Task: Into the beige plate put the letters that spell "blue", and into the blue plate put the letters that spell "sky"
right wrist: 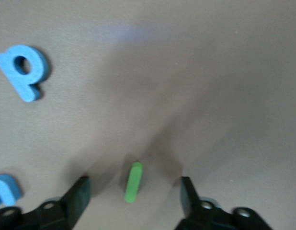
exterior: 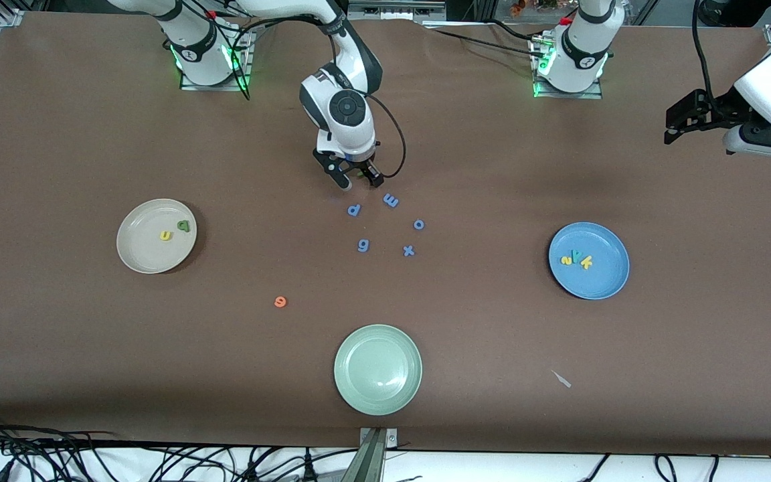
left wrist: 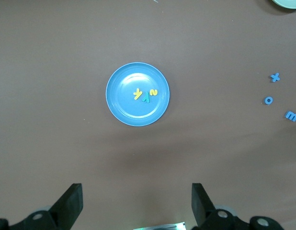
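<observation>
Your right pincer [exterior: 357, 179] sits in the upper middle of the front view, down low at the counter [exterior: 492, 167]. Its fingers are apart, one on each side of the green bar l [right wrist: 133, 182], and neither touches it. The bar lies flat on the counter between them.

Just below the pincer in that view you see the blue-violet letters scattered on the counter: p [exterior: 354, 210], m [exterior: 391, 200], o [exterior: 418, 224], g [exterior: 363, 246] and x [exterior: 409, 251].

The beige plate [exterior: 138, 254] lies at mid-height toward the right arm's end of the counter. It holds the yellow u [exterior: 166, 235] and the dark green b [exterior: 185, 226], close together near its rim. The orange e [exterior: 280, 302] lies alone on the counter, lower in the view, between the beige plate and the pale green plate [exterior: 359, 388] at the lower middle.

The blue plate [exterior: 600, 284] lies at mid-height toward the left arm's end. In it, bunched together, are the yellow z [exterior: 566, 260], the teal y [exterior: 576, 256] and the yellow k [exterior: 586, 262].

Your left pincer [exterior: 672, 128] waits in the upper corner of the front view at that end, raised over bare counter, its fingers spread wide with nothing between them. A small pale scrap [exterior: 561, 379] lies low in the view, nearer the camera than the blue plate.
</observation>
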Controlling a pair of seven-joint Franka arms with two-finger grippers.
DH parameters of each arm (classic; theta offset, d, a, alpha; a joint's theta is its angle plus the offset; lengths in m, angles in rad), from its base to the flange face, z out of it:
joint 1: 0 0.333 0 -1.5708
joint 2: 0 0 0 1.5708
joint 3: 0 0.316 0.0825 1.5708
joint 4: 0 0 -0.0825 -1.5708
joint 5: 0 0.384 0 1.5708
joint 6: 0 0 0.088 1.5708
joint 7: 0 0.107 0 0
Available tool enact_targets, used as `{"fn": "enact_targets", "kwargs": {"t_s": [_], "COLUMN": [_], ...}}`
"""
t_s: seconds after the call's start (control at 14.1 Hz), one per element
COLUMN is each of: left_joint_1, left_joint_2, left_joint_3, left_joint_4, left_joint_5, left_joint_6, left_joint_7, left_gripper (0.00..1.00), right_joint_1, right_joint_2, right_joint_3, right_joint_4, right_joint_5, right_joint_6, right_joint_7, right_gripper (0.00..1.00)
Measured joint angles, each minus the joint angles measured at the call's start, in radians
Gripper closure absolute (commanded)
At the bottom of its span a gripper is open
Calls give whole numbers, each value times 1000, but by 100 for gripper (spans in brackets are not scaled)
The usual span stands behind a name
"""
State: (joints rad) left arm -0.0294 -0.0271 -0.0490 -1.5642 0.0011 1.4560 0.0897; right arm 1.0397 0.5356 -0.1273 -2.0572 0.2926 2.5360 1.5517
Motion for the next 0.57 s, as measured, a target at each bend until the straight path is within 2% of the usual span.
{"fn": "enact_targets", "kwargs": {"t_s": [0.21, 0.36, 0.57], "left_joint_1": [0, 0, 0], "left_joint_2": [0, 0, 0], "left_joint_3": [-1, -1, -1], "left_joint_4": [0, 0, 0], "left_joint_5": [-1, -10, -19], "left_joint_6": [0, 0, 0], "left_joint_7": [0, 0, 0], "left_gripper": [0, 0, 0], "right_joint_1": [0, 0, 0], "right_joint_2": [-9, -12, -13], "right_joint_3": [0, 0, 0], "right_joint_4": [-8, -9, -11], "right_joint_5": [-1, -2, -2], "right_joint_6": [21, 29, 31], "right_joint_7": [-1, -7, -13], "right_gripper": [80, 98, 100]}}
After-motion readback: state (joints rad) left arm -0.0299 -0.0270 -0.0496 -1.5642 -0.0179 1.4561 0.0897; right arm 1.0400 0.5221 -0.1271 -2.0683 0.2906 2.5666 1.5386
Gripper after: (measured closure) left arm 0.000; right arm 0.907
